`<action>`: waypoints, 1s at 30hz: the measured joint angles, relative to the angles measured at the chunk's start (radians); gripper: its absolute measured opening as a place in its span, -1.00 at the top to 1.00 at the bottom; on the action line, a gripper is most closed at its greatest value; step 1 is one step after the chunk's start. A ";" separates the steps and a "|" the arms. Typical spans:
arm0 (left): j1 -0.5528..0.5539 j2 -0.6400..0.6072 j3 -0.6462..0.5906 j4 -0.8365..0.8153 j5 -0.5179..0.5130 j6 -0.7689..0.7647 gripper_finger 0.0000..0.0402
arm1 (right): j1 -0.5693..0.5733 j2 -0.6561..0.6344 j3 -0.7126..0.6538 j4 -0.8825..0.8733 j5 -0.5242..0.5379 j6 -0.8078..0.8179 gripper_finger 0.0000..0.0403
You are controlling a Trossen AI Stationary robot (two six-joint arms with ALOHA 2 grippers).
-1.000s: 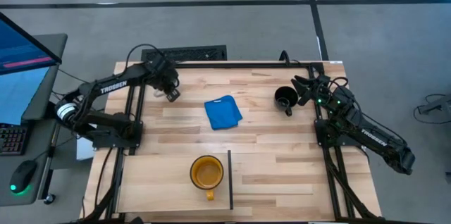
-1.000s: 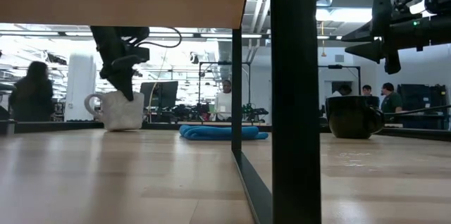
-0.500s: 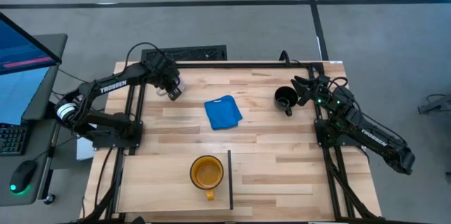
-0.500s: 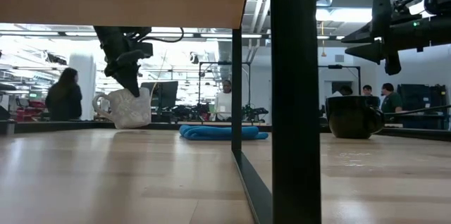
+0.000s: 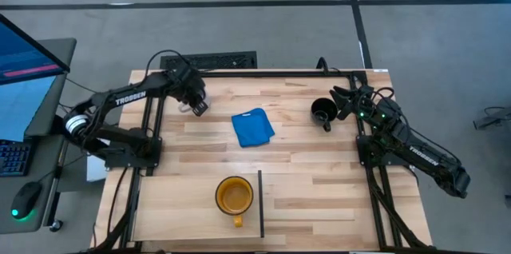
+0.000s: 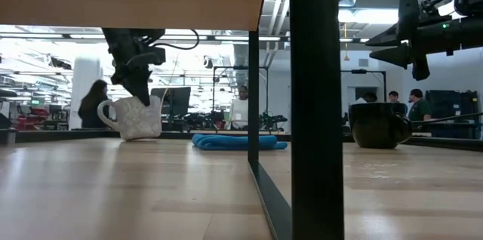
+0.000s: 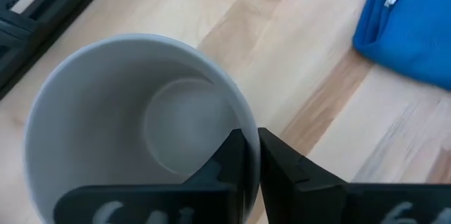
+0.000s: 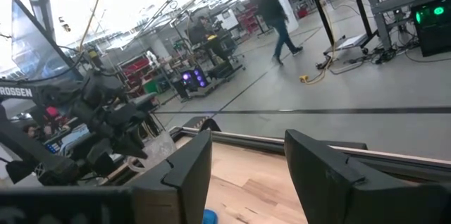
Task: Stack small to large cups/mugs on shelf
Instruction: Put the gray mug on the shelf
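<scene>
My left gripper is at the far left of the table, shut on the light grey-white mug, which also shows in the left wrist view. The glossy black mug stands on its base at the far right. My right gripper is open and empty just right of it, and above it in the low view. The yellow mug stands on the pale wood shelf panel, beside its dark upright divider. My left gripper pinches the white mug's rim wall, one finger inside the mug and one outside. The fingers come from above, pointing down. The mug is tilted, its handle toward the table's left; whether its base is off the table, I cannot tell.
A folded blue cloth lies flat at the middle of the table between the two far mugs. In the low view the shelf's divider stands close in front. People move in the room beyond the far edge.
My left gripper has gone a little toward the table's right edge with the white mug. The mug, which stood upright on the table, has tipped and now sits tilted in the hold.
</scene>
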 joint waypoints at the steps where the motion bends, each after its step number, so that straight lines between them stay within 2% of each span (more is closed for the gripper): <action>1: -0.005 0.002 0.000 -0.002 -0.004 0.000 0.94 | 0.000 0.000 0.000 0.000 0.000 0.000 0.00; 14: -0.045 0.016 -0.002 -0.003 0.012 -0.037 0.81 | 0.000 0.000 0.000 0.000 -0.002 0.000 0.00; 30: -0.045 0.016 -0.003 -0.001 0.028 -0.049 0.78 | 0.000 0.000 0.000 0.000 -0.003 0.000 0.00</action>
